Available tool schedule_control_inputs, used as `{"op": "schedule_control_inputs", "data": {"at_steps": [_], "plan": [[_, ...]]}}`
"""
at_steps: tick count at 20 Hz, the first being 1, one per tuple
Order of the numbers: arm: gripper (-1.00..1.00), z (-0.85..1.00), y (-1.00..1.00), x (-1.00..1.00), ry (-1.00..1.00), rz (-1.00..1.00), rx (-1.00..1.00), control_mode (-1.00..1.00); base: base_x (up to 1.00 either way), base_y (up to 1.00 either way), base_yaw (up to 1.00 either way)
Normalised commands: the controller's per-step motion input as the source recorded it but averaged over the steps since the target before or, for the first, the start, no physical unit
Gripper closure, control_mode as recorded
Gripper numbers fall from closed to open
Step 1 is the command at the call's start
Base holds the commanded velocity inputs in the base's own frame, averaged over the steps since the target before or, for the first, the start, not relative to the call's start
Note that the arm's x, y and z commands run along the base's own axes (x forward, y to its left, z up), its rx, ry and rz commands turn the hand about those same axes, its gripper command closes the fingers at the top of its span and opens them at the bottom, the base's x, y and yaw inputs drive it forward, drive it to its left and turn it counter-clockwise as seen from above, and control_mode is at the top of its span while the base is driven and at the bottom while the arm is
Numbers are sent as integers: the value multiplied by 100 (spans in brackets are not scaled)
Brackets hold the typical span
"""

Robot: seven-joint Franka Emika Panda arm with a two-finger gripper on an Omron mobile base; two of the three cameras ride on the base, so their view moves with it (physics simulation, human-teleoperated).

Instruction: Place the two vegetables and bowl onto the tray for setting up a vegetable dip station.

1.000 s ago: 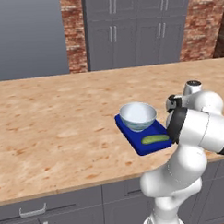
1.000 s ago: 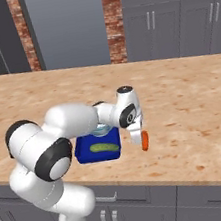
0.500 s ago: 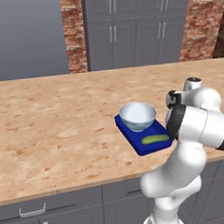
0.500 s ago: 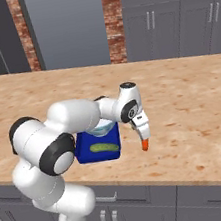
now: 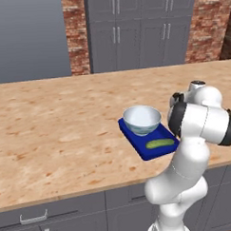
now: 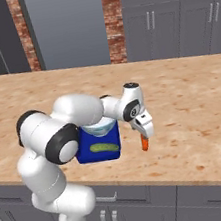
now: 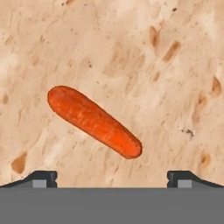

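Observation:
An orange carrot (image 7: 94,121) lies on the counter, just right of the deep-blue tray (image 6: 85,155). It also shows in the right base view as the carrot (image 6: 145,143). On the tray (image 5: 143,151) stand the pale blue-white bowl (image 5: 142,119) and the small green cucumber (image 5: 160,143); from the right the cucumber (image 6: 103,147) shows in front of the bowl (image 6: 99,130), which the arm partly hides. My gripper (image 7: 112,177) hangs open just above the carrot, its fingertips (image 7: 42,177) wide apart with nothing between them. In the right base view the gripper (image 6: 144,131) points down at the carrot.
The wooden counter (image 5: 51,125) stretches wide to the left and behind the tray. Its front edge (image 6: 194,176) runs close below the carrot. Grey cabinets (image 5: 137,31) and a brick wall (image 5: 75,33) stand beyond the counter.
My hand has swung from beside the tray to the right and twisted round over the carrot. The carrot, tray, bowl and cucumber have stayed put.

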Motion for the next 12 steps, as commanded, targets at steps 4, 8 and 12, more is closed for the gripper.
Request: {"op": "schedule_control_inputs", "data": {"at_steps": [4, 8, 12], "plan": [[-100, -37, -18, 0, 0, 0, 0, -100, 0, 0, 0], [-100, -47, -2, 0, 0, 0, 0, -100, 0, 0, 0], [-100, -32, -1, 4, 0, 5, 0, -100, 0, 0, 0]]}}
